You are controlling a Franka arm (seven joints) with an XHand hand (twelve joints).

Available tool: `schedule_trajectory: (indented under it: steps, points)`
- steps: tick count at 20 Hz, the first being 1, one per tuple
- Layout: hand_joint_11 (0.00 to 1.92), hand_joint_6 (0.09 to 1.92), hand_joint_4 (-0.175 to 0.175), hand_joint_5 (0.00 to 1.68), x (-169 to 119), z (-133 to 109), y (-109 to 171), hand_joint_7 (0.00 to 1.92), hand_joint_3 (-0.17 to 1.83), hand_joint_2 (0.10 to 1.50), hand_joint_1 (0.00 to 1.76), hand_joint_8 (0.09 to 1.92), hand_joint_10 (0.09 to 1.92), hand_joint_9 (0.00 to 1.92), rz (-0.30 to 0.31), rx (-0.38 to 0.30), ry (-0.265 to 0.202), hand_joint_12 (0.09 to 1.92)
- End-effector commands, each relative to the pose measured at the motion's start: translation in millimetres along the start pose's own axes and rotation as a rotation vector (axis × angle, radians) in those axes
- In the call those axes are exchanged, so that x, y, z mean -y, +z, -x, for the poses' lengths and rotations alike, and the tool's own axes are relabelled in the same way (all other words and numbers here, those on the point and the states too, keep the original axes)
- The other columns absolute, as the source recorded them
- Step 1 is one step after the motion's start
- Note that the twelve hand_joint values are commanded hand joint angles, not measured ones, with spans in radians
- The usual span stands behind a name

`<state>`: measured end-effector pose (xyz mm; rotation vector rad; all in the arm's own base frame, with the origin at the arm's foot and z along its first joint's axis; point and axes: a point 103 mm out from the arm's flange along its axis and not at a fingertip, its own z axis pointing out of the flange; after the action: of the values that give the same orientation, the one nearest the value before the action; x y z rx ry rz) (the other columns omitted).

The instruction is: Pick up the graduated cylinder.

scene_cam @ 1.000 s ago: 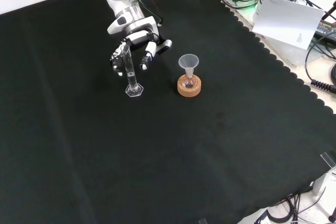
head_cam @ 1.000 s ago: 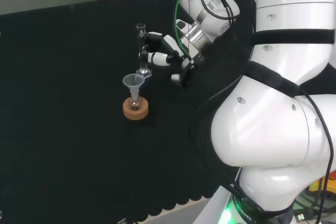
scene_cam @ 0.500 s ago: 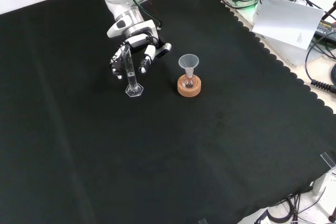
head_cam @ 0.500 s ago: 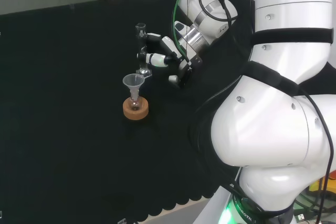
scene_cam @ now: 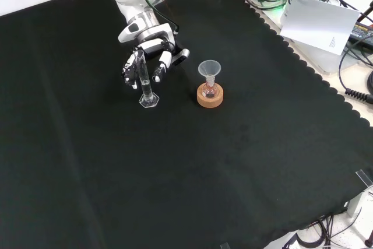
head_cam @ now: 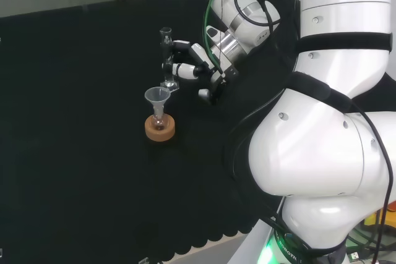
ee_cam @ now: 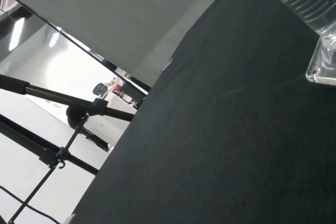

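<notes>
The graduated cylinder (head_cam: 166, 54), a thin clear tube on a hexagonal foot, stands upright on the black cloth (head_cam: 74, 91). In the front view the cylinder (scene_cam: 144, 80) rises in front of the hand (scene_cam: 152, 51), whose fingers (scene_cam: 158, 69) hang spread and only slightly bent on either side of the tube. In the head view the hand (head_cam: 201, 66) reaches in from the right; two fingers (head_cam: 179, 69) come up to the tube and the thumb stays apart, lower right. The hand is open. The wrist view has the cylinder's foot (ee_cam: 324, 61) close by.
A clear funnel (scene_cam: 209, 69) sits in a small flask on a cork ring (scene_cam: 210, 98), a short way right of the cylinder in the front view. In the head view the funnel (head_cam: 157, 97) stands just in front of the cylinder. The arm's white links (head_cam: 334, 122) fill the right.
The hand has edged a little closer to the cylinder, leftwards in the head view. The cylinder, funnel and flask have not moved.
</notes>
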<state>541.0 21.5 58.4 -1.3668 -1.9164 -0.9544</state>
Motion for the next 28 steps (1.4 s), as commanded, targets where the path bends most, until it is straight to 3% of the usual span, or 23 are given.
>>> schedule_trajectory:
  steps: [1,28]
  points:
    - [0.61,0.10,-0.024,0.64,-1.9,-1.8,2.8,0.63,-0.17,1.03,0.98,0.54,0.38,0.92,0.005,0.004,-0.001,1.20]
    - [0.62,0.13,-0.010,0.68,-7.2,-1.6,10.3,0.66,-0.17,1.04,0.98,0.53,0.35,0.91,0.002,-0.001,-0.002,1.19]
